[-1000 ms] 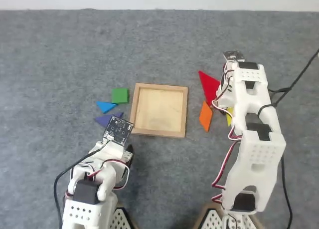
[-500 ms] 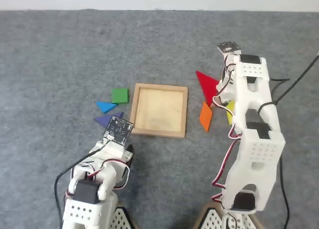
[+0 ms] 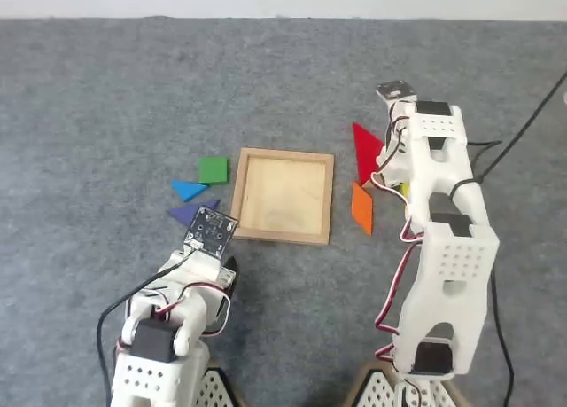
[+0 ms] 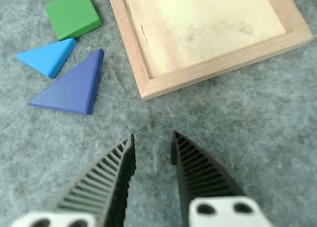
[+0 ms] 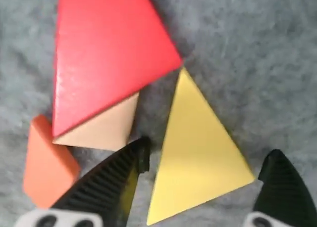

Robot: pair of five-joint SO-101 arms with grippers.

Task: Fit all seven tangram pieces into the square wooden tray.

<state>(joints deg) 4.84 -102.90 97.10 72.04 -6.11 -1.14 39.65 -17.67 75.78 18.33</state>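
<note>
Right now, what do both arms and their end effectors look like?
The left arm and right arm are white plastic shells with black motors and thin red, white and black cables. The right arm carries a panel of small holes. The left end effector and right end effector have black, ribbed, tapered fingers on white bases.

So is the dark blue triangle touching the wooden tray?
Apart. The left wrist view shows carpet between the dark blue triangle and the wooden tray.
</note>
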